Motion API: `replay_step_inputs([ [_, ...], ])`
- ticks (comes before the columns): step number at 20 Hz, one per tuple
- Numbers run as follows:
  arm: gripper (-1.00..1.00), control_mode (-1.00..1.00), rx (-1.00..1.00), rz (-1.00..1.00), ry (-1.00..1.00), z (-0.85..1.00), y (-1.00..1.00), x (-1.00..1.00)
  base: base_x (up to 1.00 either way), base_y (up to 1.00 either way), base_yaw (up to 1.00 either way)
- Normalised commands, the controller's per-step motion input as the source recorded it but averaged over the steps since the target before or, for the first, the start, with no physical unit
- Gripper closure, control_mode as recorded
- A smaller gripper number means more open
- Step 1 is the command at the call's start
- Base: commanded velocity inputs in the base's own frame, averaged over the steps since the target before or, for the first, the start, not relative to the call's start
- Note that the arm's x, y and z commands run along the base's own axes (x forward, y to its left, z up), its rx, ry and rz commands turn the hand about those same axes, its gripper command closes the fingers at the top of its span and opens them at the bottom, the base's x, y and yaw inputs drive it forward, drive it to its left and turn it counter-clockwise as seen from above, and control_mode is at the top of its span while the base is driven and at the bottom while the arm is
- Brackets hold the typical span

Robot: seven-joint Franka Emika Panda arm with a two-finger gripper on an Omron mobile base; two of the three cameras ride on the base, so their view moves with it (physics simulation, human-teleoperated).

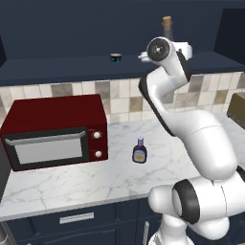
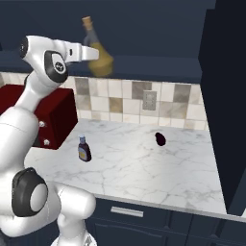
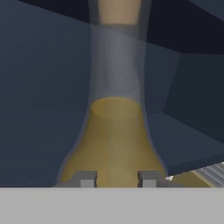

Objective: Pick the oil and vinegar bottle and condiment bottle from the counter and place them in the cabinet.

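Note:
My gripper (image 2: 95, 54) is shut on the oil and vinegar bottle (image 2: 100, 56), an amber flask with a cork, and holds it slightly tilted up at the cabinet's shelf ledge (image 2: 158, 68). In the hand view the flask's yellow belly (image 3: 116, 144) and glass neck rise between the fingertips (image 3: 87, 180) of the gripper (image 3: 117, 180). In the left base view the cork of the flask (image 1: 167, 21) pokes up behind my wrist. The condiment bottle (image 1: 139, 150) (image 2: 84, 148), small and dark with a yellowish label, stands upright on the white marble counter (image 1: 72, 177) (image 2: 144, 173).
A red microwave (image 1: 52, 131) (image 2: 57, 120) stands on the counter's left. A tiny dark cup (image 1: 115, 58) sits on the cabinet ledge (image 1: 57, 67). A dark blob (image 2: 160, 139) lies on the counter near the tiled wall. A tall navy panel (image 2: 226, 96) bounds the right.

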Motion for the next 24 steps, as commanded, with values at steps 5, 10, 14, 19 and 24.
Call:
replay_step_inputs([
  [5,1.0,-1.0,0.03,0.0,0.0,0.0,-0.09,0.42,0.0,0.0,0.0],
  [10,1.0,-1.0,0.03,0.0,0.0,0.0,-0.09,0.41,0.0,0.0,0.0],
  [14,1.0,-1.0,0.05,0.0,0.0,-0.04,-0.07,0.23,0.0,0.0,0.0],
  [19,1.0,-1.0,0.02,0.0,0.0,-0.15,-0.08,0.26,0.0,0.0,0.0],
  [24,1.0,-1.0,0.0,0.0,0.0,-0.16,-0.09,0.3,0.0,0.0,0.0],
])
